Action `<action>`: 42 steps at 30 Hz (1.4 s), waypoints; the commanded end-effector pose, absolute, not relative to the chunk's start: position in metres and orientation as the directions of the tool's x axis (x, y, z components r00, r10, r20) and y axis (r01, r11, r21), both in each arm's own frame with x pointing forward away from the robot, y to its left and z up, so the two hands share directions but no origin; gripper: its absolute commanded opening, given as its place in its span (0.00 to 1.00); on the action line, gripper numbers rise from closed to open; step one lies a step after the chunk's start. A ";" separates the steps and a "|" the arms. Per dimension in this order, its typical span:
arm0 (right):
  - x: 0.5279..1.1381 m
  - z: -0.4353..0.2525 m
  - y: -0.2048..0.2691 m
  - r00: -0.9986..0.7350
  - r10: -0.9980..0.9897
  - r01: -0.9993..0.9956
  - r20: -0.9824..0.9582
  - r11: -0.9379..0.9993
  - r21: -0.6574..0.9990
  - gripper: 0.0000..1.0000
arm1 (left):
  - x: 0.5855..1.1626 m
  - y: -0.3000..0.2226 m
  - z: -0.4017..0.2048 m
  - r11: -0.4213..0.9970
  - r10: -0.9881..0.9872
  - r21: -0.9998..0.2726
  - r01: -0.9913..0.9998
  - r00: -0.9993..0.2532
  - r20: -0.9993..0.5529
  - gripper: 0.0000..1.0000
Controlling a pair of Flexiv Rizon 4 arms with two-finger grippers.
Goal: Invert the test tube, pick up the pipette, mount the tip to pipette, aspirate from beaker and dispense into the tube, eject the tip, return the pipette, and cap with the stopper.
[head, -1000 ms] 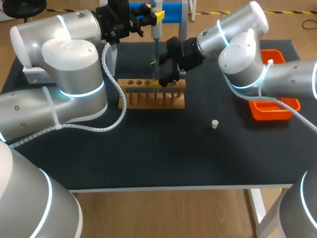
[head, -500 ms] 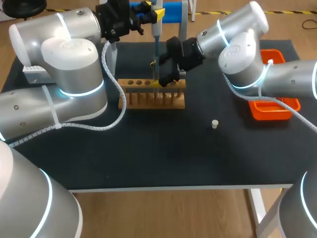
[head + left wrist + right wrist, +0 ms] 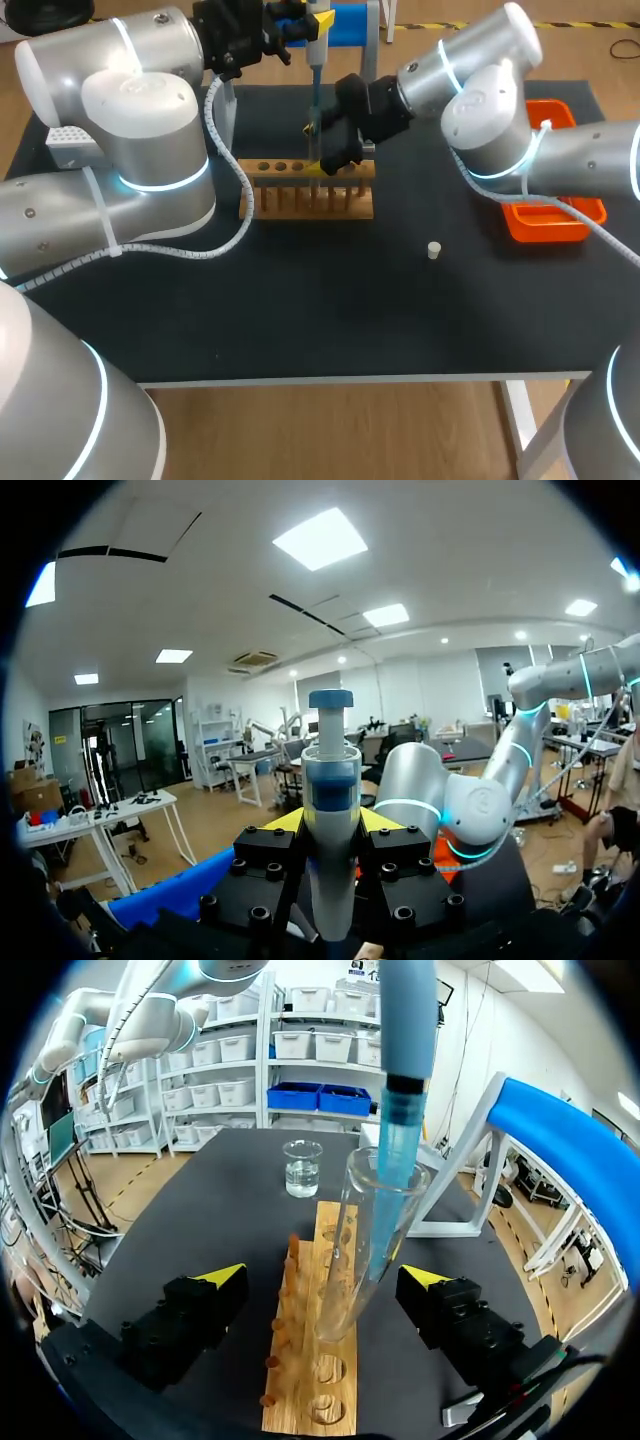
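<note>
Test tube (image 3: 372, 1222) leans in the wooden rack (image 3: 305, 1380): thin glass, slick and breakable I'd say, so grip mid-body, gently. The pipette tip (image 3: 392, 1170) is inside its mouth. Left gripper (image 3: 330, 822) clamps the pipette (image 3: 331, 775); right gripper (image 3: 322, 1275) straddles the tube, fingers spread, touching nothing.

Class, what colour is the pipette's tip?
The tip is translucent blue; the right wrist view shows it best.

Wooden rack (image 3: 300, 203) with row of holes stands mid-table on black tabletop (image 3: 300, 310). Orange tray (image 3: 550, 228) at right edge, well apart. Blue cylinder (image 3: 350, 17) on white frame (image 3: 372, 45) behind rack.
</note>
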State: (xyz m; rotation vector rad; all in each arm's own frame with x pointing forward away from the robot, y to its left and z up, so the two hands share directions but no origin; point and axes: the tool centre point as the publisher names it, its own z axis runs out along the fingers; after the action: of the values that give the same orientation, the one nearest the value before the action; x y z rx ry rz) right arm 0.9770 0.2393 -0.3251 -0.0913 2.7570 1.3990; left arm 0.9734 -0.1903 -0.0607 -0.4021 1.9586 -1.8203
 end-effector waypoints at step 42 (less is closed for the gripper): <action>0.977 -0.324 0.239 -0.997 -0.031 -0.074 -0.070 0.591 0.803 1.00 | 0.963 -0.198 -0.021 0.159 -0.473 -0.979 0.127 -0.861 -0.188 0.00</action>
State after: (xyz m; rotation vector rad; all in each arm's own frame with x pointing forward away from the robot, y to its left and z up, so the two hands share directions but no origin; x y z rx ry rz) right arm 0.9770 0.2393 -0.3250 -0.0912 2.7571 1.3989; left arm 0.9641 -0.1989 -0.0246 -0.3263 1.9776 -1.7540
